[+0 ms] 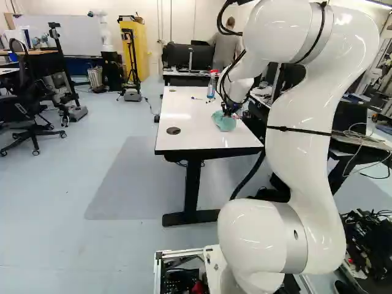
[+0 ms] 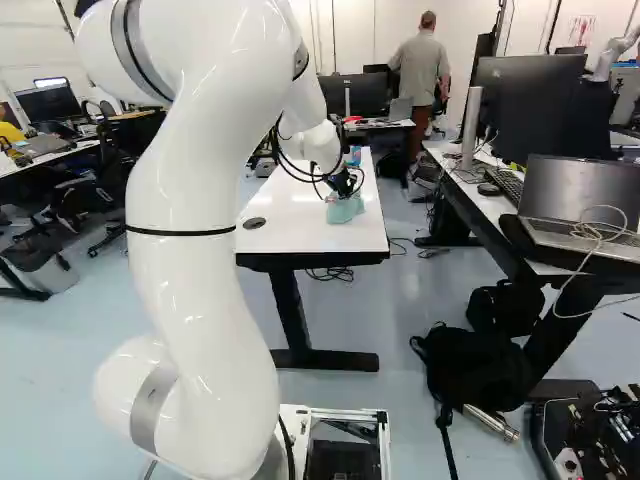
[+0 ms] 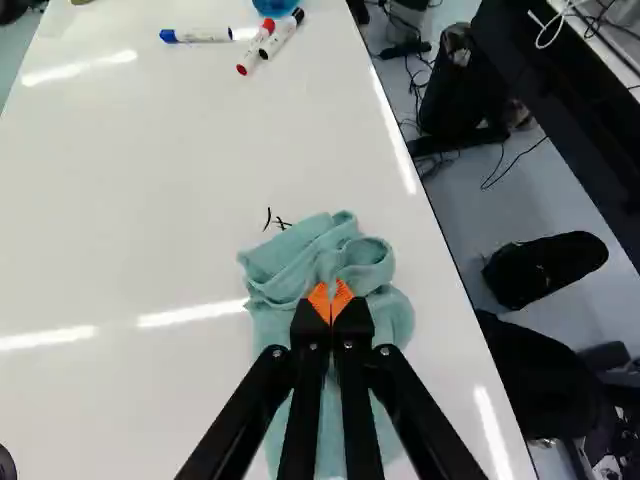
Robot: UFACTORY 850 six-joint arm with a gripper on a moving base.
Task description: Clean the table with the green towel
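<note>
The white arm (image 1: pixel 306 122) is rising on the near side and reaching forward over a long white table (image 1: pixel 199 136), its black gripper (image 2: pixel 344 192) pointing down above the right part of the tabletop. In the wrist view, the pincer (image 3: pixel 330 305) is standing narrow: its two fingers are converging, and their orange pads (image 3: pixel 317 299) are pinching a fold of the green towel (image 3: pixel 290 260). The towel is lying bunched on the table, its folds piling up ahead of the fingertips and its looser part spreading beneath the fingers; the right edge of the table is running near it. Short black pen strokes (image 3: pixel 276 221) are showing on the white surface just beside the towel, on its far left side. Farther along the table, three markers are lying: one with a blue cap (image 3: pixel 194 35) to the left, and, to its right, one with red ends (image 3: pixel 256 47) and one with a black cap (image 3: pixel 282 35), these two lying side by side. A bottle with a red top (image 1: pixel 211 86) is standing upright close to them. A dark round cable cover (image 1: pixel 173 130) is sitting in the near left part of the tabletop. Right of the table, a black backpack (image 2: pixel 470 370) is resting on the floor, and an open laptop (image 2: pixel 580 190) is standing on a neighbouring desk (image 2: pixel 487 208).
</note>
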